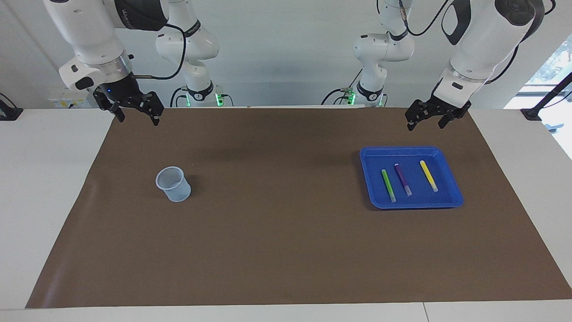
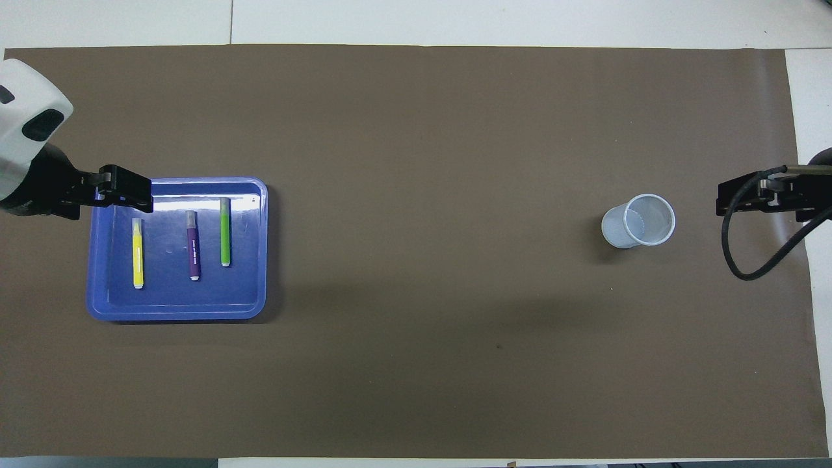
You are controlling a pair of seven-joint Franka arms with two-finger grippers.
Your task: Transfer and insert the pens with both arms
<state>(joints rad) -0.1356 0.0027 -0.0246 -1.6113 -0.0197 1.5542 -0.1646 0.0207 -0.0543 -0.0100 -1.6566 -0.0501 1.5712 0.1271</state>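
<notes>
The left gripper [image 1: 424, 123] hangs over the brown mat [image 1: 286, 232], jaws apart and empty, near the blue tray [image 1: 452, 197] holding the green pen [image 1: 388, 184], purple pen [image 1: 402, 178] and yellow pen [image 1: 428, 175]. The right gripper [image 1: 137, 118], jaws apart, hangs near the mesh cup [image 1: 173, 184].

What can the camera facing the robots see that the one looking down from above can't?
Only the facing view shows much of the white arms, the two slimmer arms with green lights and the wall. Only the overhead view looks straight down into the cup. Both show the blue tray, yellow pen, purple pen, green pen and brown mat.
</notes>
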